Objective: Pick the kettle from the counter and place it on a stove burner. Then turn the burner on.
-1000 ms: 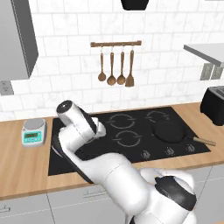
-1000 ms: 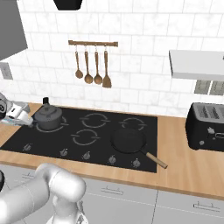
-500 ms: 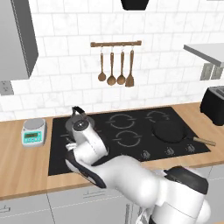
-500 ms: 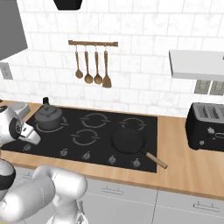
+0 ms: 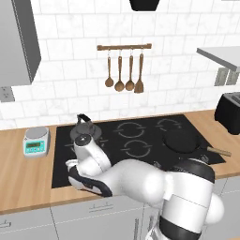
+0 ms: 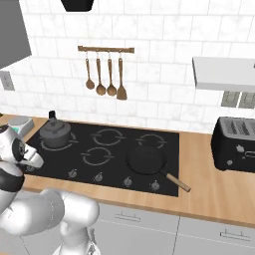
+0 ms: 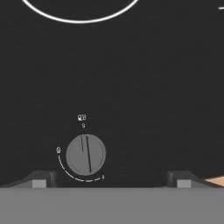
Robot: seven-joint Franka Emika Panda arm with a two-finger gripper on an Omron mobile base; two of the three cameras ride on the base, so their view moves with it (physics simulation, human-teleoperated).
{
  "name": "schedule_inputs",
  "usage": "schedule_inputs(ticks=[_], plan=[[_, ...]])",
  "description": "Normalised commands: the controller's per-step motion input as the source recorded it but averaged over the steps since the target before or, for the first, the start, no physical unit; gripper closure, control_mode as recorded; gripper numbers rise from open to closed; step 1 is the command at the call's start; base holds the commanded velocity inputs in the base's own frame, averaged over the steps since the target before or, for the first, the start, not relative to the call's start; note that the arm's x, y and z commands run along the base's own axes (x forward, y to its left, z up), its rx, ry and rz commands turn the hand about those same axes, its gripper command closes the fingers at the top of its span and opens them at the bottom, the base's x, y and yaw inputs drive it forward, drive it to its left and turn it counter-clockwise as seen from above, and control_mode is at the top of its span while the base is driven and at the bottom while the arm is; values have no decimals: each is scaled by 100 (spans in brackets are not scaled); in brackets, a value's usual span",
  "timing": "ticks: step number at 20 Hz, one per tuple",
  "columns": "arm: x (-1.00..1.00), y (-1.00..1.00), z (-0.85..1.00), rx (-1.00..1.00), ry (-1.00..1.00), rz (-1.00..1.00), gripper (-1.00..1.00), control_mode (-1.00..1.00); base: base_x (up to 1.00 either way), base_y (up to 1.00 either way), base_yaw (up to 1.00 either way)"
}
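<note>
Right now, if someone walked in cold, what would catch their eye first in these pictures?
Probably the big white robot arm bent low over the front of the black glass cooktop. Next, the squat dark-grey metal kettle sitting on the back-left ring, and the flat black frying pan at front right. In the hand view, a round grey knob sits between the open fingers.

A round grey knob (image 7: 85, 154) sits on the shiny black glass stove top (image 7: 144, 87). The knob has a dark line across it, and tiny white marks curve around it. Two small dark fingers (image 7: 43, 178) poke up at the bottom, far apart, with the knob between them. A thin white ring (image 7: 78, 16) curves along the top. A bit of light-brown wooden worktop (image 7: 215, 180) peeks in low on the right.
</note>
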Motion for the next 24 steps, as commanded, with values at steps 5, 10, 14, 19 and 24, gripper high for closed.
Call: schedule_inputs(ticks=[5, 10, 14, 19, 24], plan=[[17, 12, -2, 0, 0, 0, -100, -100, 0, 0, 0], [1, 13, -24, 0, 2, 0, -100, -100, 0, 0, 0], [3, 2, -24, 0, 0, 0, -100, -100, 0, 0, 0], [9, 1, -3, 0, 0, 0, -100, -100, 0, 0, 0], [22, 0, 0, 0, 0, 0, -100, -100, 0, 0, 0]])
